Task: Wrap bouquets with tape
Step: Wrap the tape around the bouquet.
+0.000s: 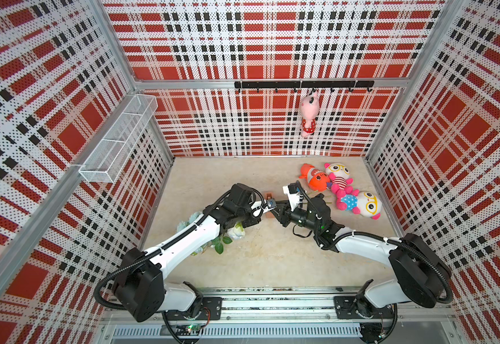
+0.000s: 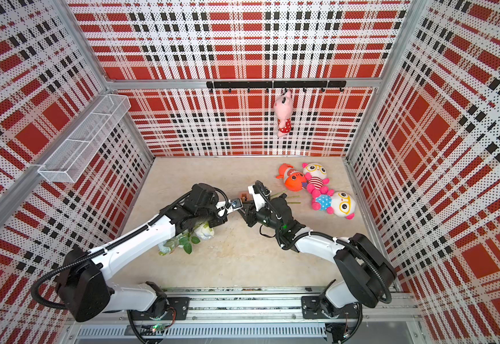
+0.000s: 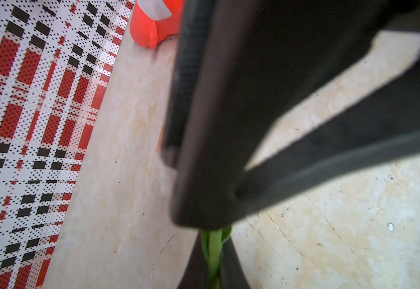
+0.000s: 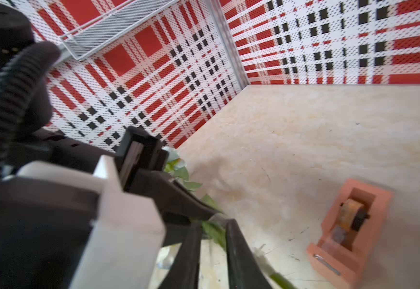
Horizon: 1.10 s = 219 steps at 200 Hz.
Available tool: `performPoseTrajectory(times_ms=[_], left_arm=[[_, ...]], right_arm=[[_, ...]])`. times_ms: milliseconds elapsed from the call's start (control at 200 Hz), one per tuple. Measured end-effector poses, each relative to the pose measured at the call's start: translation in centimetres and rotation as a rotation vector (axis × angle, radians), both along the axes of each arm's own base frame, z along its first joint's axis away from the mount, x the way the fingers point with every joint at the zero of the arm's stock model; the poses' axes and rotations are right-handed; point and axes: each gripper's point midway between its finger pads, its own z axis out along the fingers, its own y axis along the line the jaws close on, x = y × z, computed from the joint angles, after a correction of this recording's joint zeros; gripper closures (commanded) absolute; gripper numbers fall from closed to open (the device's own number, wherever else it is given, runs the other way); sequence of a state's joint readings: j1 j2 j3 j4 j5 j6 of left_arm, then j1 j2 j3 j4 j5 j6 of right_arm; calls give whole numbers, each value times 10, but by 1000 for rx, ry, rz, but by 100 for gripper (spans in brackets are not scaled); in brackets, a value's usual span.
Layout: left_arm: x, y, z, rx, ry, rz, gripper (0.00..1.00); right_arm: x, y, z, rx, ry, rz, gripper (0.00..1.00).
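The bouquet's pale roses and leaves (image 1: pixel 238 230) (image 2: pixel 204 232) are held above the table, partly under my left arm. Its thin green stems (image 2: pixel 284 196) run to the right past both grippers. My left gripper (image 3: pixel 215 262) (image 1: pixel 265 208) is shut on the stems (image 3: pixel 215 250). My right gripper (image 4: pixel 214 225) (image 1: pixel 278 208) meets it tip to tip; its fingers stand a little apart with the stems (image 4: pixel 215 234) crossing between them. The tape sits in a peach-orange dispenser (image 4: pixel 349 232) (image 1: pixel 269 196) on the table just behind the two grippers.
An orange plush fish (image 1: pixel 315 178), a pink-striped doll (image 1: pixel 339 178) and a blue-dotted doll (image 1: pixel 362 205) lie at the back right, near the stem ends. A pink plush (image 1: pixel 308 113) hangs from the hook rail. A wire basket (image 1: pixel 117 140) is mounted on the left wall.
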State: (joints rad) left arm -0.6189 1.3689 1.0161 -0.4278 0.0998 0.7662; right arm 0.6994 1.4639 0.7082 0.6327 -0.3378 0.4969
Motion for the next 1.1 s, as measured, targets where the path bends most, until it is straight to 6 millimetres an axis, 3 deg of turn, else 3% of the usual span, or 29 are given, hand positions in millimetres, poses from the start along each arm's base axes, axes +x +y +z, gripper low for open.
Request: performPoseTrajectory(times_ms=[95,326,496,656,757,852,887,982,1097], left_arm=[[-1,2,-2,8,7,3,100],[-6,4,-10,31,38,-5,100],[-12,6,-15,47,66,-16,100],[-16,3,-15,36,80,-43,100],[-16,2,-14,25,86,-49,100],[-15,1,-10,7,89,-53,100],[-14,1,-8,1,88,-50,100],[-8,-2,4,-23,79,-47,100],[-2,-9,20,-56,67,-55,100]], right_arm=[[9,-2,-1,-27,39,-43,68],[39,-25,-4,-95,117,-185,66],[61,-60,-7,-184,146,-303,56],[65,-114,10,-292,75,-416,51],[39,-139,42,-327,-92,-422,47],[-11,-141,73,-268,-313,-312,42],[-30,-137,77,-233,-383,-252,39],[-73,-120,73,-127,-504,-77,38],[-97,-81,32,-181,-503,103,32]])
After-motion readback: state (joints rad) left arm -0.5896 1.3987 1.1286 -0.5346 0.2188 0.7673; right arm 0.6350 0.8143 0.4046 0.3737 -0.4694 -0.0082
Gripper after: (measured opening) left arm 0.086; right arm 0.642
